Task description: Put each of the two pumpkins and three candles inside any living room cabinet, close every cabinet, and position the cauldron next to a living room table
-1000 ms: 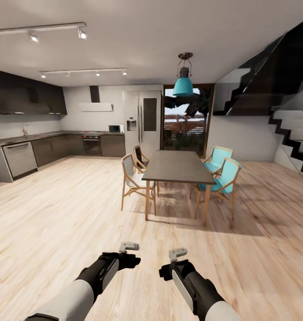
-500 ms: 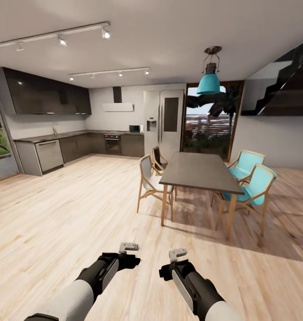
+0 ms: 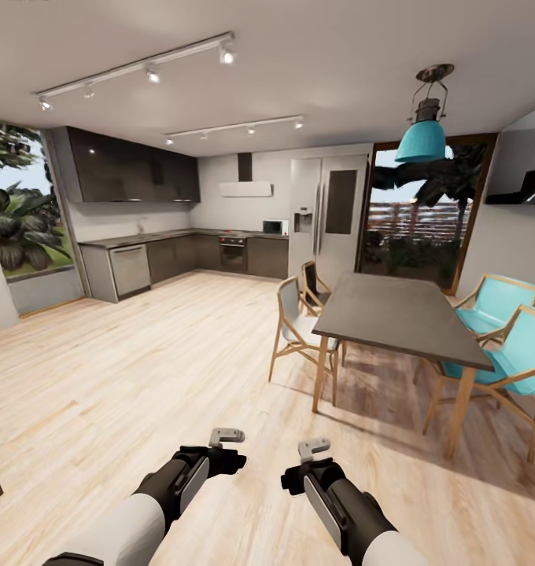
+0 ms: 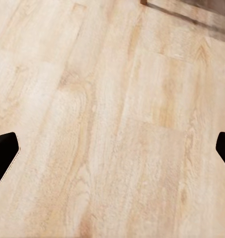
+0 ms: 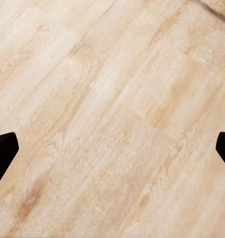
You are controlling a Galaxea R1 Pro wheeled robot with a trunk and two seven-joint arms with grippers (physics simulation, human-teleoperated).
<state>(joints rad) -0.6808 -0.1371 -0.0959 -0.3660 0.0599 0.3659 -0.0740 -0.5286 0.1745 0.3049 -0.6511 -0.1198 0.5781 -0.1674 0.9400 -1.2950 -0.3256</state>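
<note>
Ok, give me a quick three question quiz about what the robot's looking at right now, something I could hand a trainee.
1. True or false: the dining table has nothing on its dark top.
2. Multiple choice: the hanging lamp has a shade that is A) red, B) teal, C) black.
3. Fill in: in the wrist views, the left gripper and right gripper both have their fingers spread wide over the bare wood ____.

Key: 1 true; 2 B; 3 floor.
</note>
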